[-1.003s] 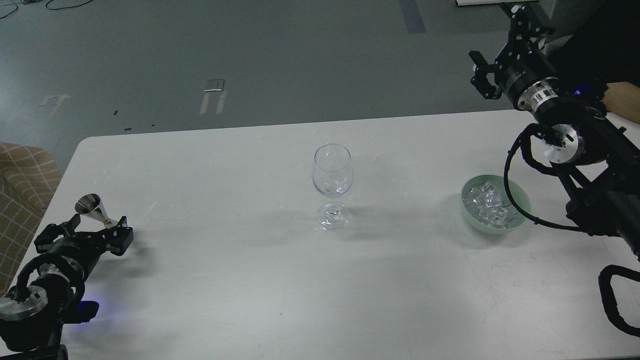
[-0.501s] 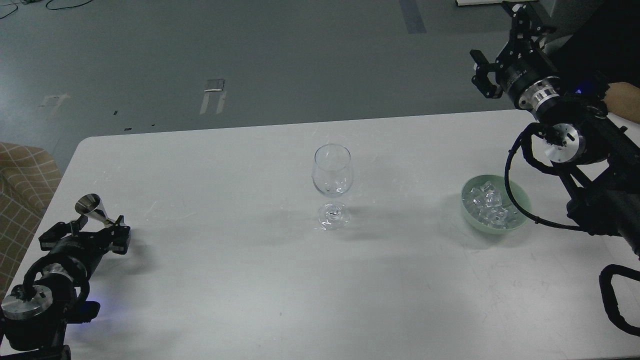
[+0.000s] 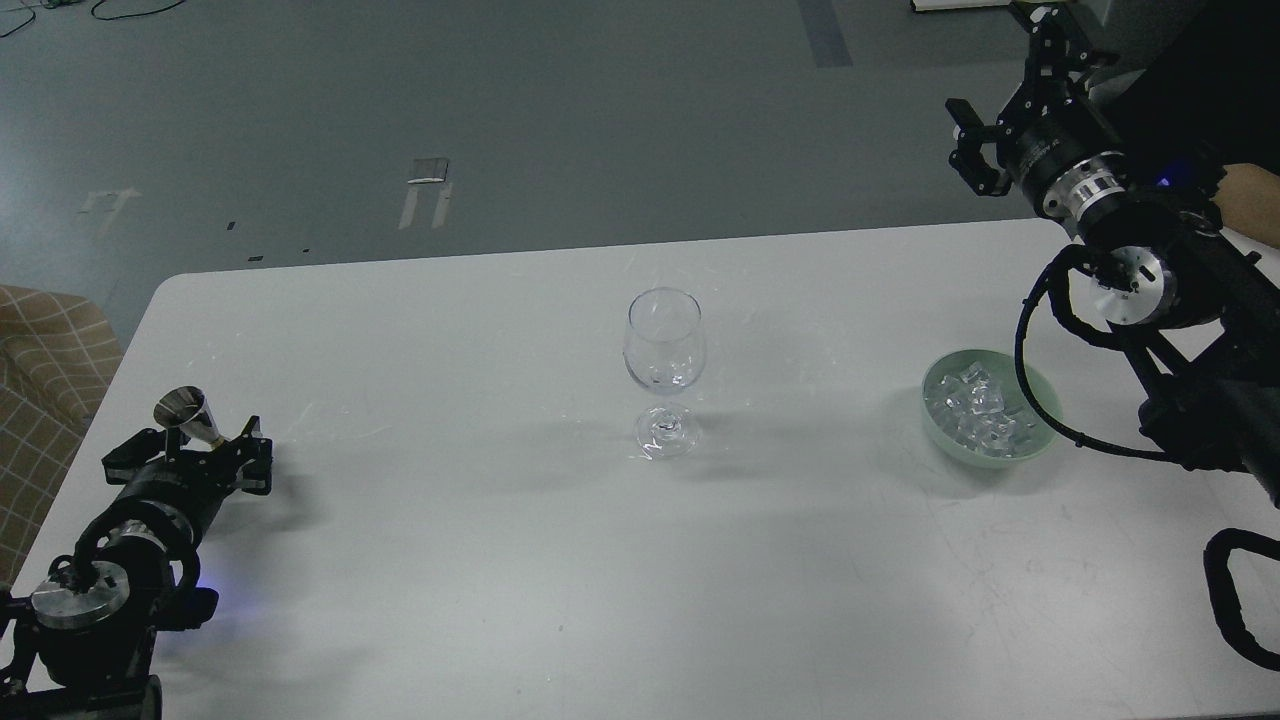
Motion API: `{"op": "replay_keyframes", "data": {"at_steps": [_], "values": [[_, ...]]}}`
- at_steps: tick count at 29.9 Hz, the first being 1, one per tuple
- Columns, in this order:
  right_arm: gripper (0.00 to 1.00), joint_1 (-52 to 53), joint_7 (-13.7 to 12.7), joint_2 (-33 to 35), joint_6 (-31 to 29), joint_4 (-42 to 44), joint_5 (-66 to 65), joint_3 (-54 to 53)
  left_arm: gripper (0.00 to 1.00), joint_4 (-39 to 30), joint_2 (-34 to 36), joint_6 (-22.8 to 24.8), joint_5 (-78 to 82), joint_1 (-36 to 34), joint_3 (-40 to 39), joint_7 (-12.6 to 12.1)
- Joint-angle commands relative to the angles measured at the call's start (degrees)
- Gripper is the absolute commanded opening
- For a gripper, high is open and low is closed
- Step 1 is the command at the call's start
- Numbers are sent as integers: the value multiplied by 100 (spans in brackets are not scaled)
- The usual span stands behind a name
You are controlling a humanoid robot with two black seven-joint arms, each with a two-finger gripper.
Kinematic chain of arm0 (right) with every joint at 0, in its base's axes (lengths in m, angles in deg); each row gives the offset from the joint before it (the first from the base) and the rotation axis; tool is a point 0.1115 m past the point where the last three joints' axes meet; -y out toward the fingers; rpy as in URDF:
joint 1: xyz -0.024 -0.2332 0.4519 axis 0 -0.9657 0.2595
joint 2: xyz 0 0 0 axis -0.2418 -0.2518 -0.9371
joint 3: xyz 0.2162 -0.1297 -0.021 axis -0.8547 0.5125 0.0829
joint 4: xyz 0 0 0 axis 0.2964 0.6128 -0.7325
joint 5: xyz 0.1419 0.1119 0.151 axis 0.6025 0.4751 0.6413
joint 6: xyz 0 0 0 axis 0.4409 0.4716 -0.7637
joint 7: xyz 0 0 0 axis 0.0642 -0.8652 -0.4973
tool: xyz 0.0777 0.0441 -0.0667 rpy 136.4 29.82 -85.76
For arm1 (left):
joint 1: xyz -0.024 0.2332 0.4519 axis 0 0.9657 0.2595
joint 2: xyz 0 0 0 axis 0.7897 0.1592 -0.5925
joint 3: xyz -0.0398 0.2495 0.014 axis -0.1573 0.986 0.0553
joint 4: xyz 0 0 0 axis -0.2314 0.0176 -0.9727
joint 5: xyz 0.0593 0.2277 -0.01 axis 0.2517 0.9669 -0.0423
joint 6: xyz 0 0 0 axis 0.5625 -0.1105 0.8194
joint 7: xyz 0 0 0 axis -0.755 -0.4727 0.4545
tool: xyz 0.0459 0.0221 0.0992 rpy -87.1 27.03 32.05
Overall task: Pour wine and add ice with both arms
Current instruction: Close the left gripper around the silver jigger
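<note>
An empty clear wine glass [image 3: 665, 345] stands upright at the table's middle. The ice [image 3: 975, 408], several small clear cubes, lies in a pale green bowl [image 3: 1040, 440] to the right. A small silver conical measuring cup [image 3: 186, 413] stands near the left edge. My left gripper [image 3: 190, 455] is low at the table, its fingers spread wide on either side of the cup's base, open. My right gripper [image 3: 1005, 75] is raised high beyond the table's far right edge, open and empty, well above and behind the bowl.
The white table [image 3: 500, 560] has a rounded far-left corner. A checked seat [image 3: 45, 350] sits off the left edge. A person's bare arm [image 3: 1250, 195] shows at the right edge behind my right arm. Black cables loop beside the bowl.
My left gripper has shifted slightly forward and right around the silver cup. My right gripper has drifted a little up and to the right. The glass and bowl have not moved.
</note>
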Motion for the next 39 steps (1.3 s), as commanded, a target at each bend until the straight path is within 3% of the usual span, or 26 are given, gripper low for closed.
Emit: {"op": "replay_keyframes", "data": {"at_steps": [1,7,9,14,39], "values": [[100,-1,0,-6,-1,1,0,1,60,71,-14,111,-1,-26,32,32],[100,-1,0,-6,-1,1,0,1,57,151,-14,252,-1,-53,40,67],[100,-1,0,-6,-1,1,0,1,48,186,4,401,-10,-44,32,67],[100,-1,0,-6,-1,1,0,1,43,265,12,498,-1,-53,32,58],[100,-1,0,-6,-1,1,0,1,40,625,-31,586,-1,-272,76,58]]}}
